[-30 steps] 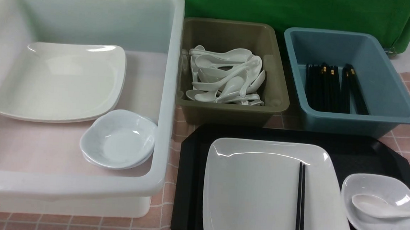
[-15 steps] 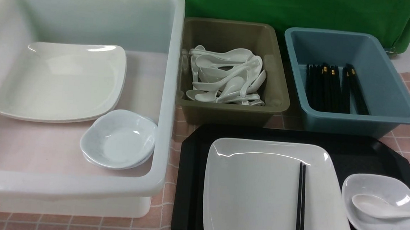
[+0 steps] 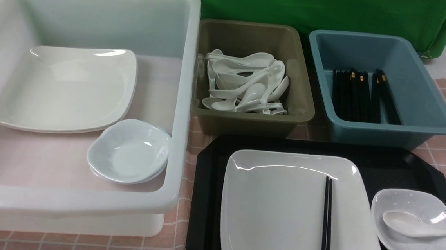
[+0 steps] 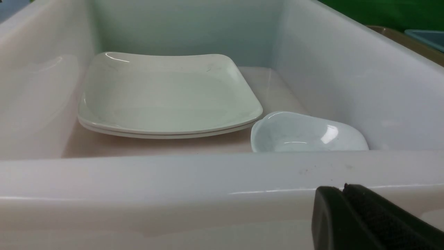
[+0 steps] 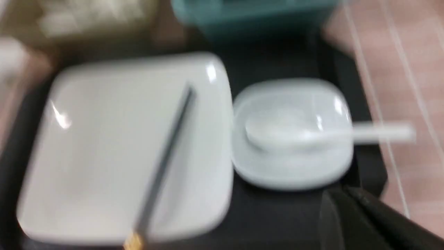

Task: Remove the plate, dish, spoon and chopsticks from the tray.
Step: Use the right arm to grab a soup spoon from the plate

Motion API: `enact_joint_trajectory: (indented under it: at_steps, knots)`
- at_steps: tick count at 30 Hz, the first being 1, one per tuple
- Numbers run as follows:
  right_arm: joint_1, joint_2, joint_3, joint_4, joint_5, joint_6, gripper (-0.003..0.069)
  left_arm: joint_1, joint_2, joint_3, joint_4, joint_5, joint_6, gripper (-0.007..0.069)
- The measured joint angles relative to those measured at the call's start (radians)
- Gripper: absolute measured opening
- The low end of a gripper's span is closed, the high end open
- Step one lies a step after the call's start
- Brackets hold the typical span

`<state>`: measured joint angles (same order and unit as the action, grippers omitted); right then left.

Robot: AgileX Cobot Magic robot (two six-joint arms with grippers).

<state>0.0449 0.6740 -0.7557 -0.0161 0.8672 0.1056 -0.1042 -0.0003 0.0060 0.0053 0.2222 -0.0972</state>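
Glossy white on the plate (image 3: 280, 207), lying toward the left of the tray (image 3: 206, 202) and covering most of it. Probably hard, slippery and the heaviest piece, so better taken at the raised rim, not on the flat face.

Resting on the plate, toward the tray's right side: the chopsticks (image 3: 326, 226), thin, black, stiff, surely light and likely to roll. Best pinched as a pair, near the middle of the length.

At the tray's right edge, just beside the plate: the dish (image 3: 422, 248), small and light, with the spoon (image 3: 408, 226) lying in it, handle reaching out past the tray's right rim. Seems easiest to grip the spoon by that thick handle; perhaps breakable if dropped.

Left hand (image 4: 342, 189) closed, holding nothing, well left of the tray, in front of the white tub (image 4: 173, 173). Right hand (image 5: 331, 196) closed too and holding nothing, somewhere above the tray's near side, though very blurred.
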Motion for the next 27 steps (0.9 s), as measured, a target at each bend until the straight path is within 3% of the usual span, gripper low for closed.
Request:
enact_joint_trajectory:
  at_steps: [3, 8, 11, 15, 20, 27]
  knots:
    - [0.000, 0.186, -0.015, -0.045, 0.073, -0.024, 0.0064, 0.000, 0.000, 0.000, 0.000, 0.000, 0.000, 0.0020]
    - [0.000, 0.391, -0.017, -0.110, 0.050, -0.035, 0.0165, 0.000, 0.000, 0.000, -0.005, 0.000, 0.000, 0.0020]
    - [0.000, 0.543, -0.019, -0.123, -0.030, -0.033, 0.0304, 0.000, 0.000, 0.000, 0.000, 0.000, 0.000, 0.0020]
    - [0.000, 0.654, -0.032, -0.124, -0.093, -0.032, 0.0390, 0.000, 0.000, 0.000, -0.005, 0.000, 0.000, 0.0020]
    - [0.008, 0.758, -0.100, -0.116, -0.088, -0.096, 0.0424, 0.000, 0.000, 0.000, -0.005, 0.000, 0.000, 0.0020]
    - [0.096, 0.841, -0.164, -0.143, -0.149, -0.236, 0.0429, 0.000, 0.000, 0.000, -0.005, 0.000, 0.000, 0.0020]
